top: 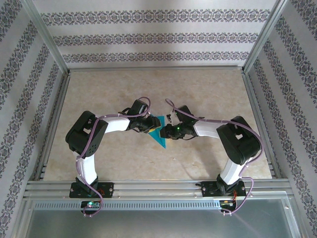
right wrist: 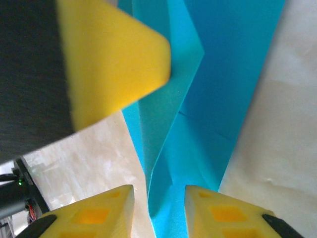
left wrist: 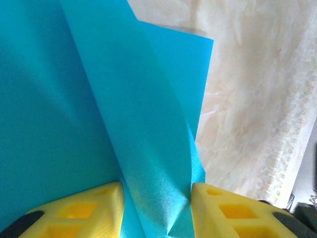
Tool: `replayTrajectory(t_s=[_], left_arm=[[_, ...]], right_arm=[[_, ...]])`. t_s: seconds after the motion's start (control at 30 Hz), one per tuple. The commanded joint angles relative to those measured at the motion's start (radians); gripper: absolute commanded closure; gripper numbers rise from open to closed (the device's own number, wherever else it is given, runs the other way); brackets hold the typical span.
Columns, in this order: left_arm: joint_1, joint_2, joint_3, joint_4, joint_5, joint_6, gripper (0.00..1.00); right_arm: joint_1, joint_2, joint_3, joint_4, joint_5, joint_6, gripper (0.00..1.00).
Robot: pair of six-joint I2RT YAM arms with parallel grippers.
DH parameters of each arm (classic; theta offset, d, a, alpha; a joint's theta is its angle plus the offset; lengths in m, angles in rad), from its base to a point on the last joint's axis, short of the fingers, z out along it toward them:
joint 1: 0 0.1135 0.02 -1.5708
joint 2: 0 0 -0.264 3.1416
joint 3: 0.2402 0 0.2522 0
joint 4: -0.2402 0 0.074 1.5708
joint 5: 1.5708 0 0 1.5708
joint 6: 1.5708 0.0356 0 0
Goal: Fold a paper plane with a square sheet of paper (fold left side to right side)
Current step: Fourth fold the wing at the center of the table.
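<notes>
Meeting over the thin teal-blue folded paper sheet (top: 158,133) at the beige table's (top: 99,158) centre, the left gripper (top: 148,126) sat at nine o'clock and the right gripper (top: 168,130) at three. From the left wrist, the left gripper (left wrist: 157,208) stood part open around a raised flap of the sheet (left wrist: 74,99). From the right wrist, the right gripper (right wrist: 158,208) stood narrowly parted astride the sheet's (right wrist: 233,74) edge. This looked mid-fold; next, the crease needs pressing flat.

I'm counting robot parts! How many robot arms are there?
2. The left arm sits left of the blue paper, the right arm right of it, both reaching to it mid-table.
</notes>
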Motion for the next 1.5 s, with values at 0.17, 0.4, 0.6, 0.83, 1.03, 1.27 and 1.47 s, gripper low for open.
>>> replayTrajectory(t_s=[0.17, 0.4, 0.6, 0.83, 1.03, 1.27, 1.47], left_arm=[[-0.014, 0.031, 0.015, -0.069, -0.037, 0.022, 0.59], [-0.015, 0.03, 0.015, -0.068, -0.037, 0.023, 0.59], [-0.015, 0.027, 0.014, -0.068, -0.034, 0.023, 0.59], [-0.015, 0.026, 0.013, -0.068, -0.035, 0.023, 0.59], [-0.015, 0.027, 0.013, -0.068, -0.036, 0.022, 0.59], [-0.015, 0.024, 0.012, -0.069, -0.036, 0.024, 0.59], [-0.015, 0.024, 0.014, -0.071, -0.037, 0.023, 0.59]], right_arm=[[-0.059, -0.061, -0.019, 0.003, -0.048, 0.0, 0.6], [-0.047, -0.018, 0.004, 0.044, -0.048, 0.037, 0.62], [-0.028, 0.02, 0.018, 0.062, -0.041, 0.05, 0.64], [-0.015, 0.036, 0.02, 0.076, -0.042, 0.06, 0.74], [-0.023, 0.027, 0.014, 0.055, -0.018, 0.048, 0.92], [-0.033, 0.022, 0.01, 0.018, 0.019, 0.025, 1.0], [-0.032, 0.032, 0.013, -0.002, 0.047, 0.011, 1.0]])
